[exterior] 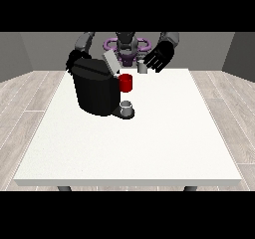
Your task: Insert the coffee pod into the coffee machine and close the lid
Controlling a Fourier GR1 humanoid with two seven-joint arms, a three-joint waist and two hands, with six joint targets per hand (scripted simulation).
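Front view: white counter point(149, 148), robot at far edge. Black coffee machine point(94, 91) sits on counter toward view's left-rear, lid point(112, 62) raised and tilted up, grey. Red part point(126, 82) at machine's front, just under lid; can't tell if it's the coffee pod or part of the machine. Small grey cup point(127, 107) on machine's base tray, below the red part. Another small grey cylinder point(143, 67) stands on counter near far edge, just beside robot hand at view's right point(159, 58); that one is raised above counter, fingers spread and straight, holding nothing. Robot hand at view's left point(74, 59) mostly hidden behind machine's top-rear corner; finger state can't tell.
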